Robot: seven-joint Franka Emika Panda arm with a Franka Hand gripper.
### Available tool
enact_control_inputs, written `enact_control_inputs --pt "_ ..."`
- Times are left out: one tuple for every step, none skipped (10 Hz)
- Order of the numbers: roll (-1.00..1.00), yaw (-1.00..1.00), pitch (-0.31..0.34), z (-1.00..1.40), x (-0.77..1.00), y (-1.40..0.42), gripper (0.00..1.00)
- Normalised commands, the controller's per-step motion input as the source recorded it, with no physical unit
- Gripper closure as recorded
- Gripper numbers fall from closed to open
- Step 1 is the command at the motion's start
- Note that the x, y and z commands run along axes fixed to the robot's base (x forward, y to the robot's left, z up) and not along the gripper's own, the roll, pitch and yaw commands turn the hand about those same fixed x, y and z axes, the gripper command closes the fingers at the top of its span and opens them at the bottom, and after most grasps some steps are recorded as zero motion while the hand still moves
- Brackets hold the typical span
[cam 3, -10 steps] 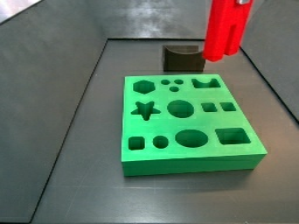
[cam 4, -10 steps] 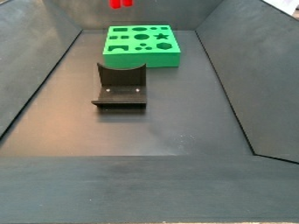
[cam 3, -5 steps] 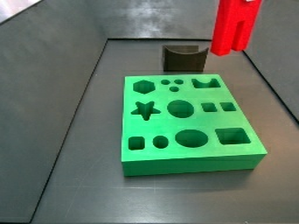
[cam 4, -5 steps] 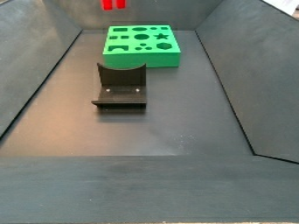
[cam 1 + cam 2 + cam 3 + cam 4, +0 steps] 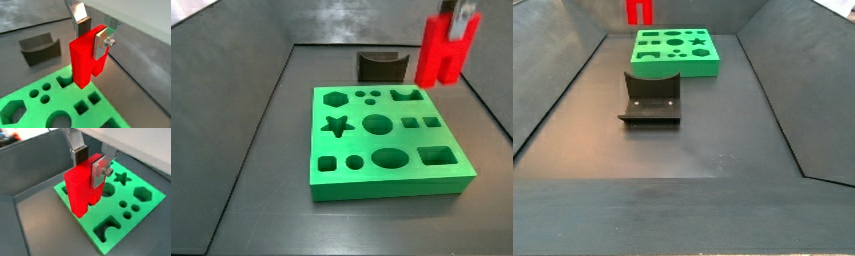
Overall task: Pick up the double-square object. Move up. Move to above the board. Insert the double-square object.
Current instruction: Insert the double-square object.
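The double-square object is a bright red tall piece of two joined bars. It hangs upright in the air, with my gripper shut on its upper part; silver fingers press both sides. In both side views it hovers over the far edge of the board, a thick green slab with many shaped holes, and is clear of it. Both wrist views show the red piece with its lower end above the board, near one edge. In a side view the piece sits beyond the board.
The dark fixture stands on the floor beside the board, and shows as a dark curved block behind it. Grey sloping walls enclose the floor on all sides.
The gripper has carried the red piece a little sideways and then downward, so more of it shows in both side views. The board and fixture have not moved.
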Motion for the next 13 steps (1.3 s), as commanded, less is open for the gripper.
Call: enact_control_inputs --pt "0.27 -0.51 -0.053 -0.39 0.00 -0.56 1.00" --pt "0.00 0.00 0.000 0.00 -0.01 0.02 1.00" --pt "0.00 0.00 0.000 -0.03 0.01 0.00 1.00" --pt "0.00 0.00 0.000 -0.01 0.00 0.00 1.00" --pt "0.00 0.00 0.000 -0.04 0.00 0.00 1.00" --pt "0.01 0.00 0.000 -0.16 -0.10 0.00 1.00" --pt "0.07 0.00 0.000 -0.29 -0.19 0.00 1.00" --pt "0.09 0.00 -0.043 -0.41 -0.04 -0.11 1.00" --pt "0.00 0.00 -0.056 -0.11 0.00 -0.05 1.00" --pt "0.00 0.00 0.000 -0.04 0.00 0.00 1.00" --pt "0.06 0.00 0.000 -0.23 -0.07 -0.03 1.00" --pt "0.11 0.00 0.000 -0.30 -0.02 -0.10 1.00" --pt "0.14 0.00 0.000 -0.35 -0.06 -0.13 1.00"
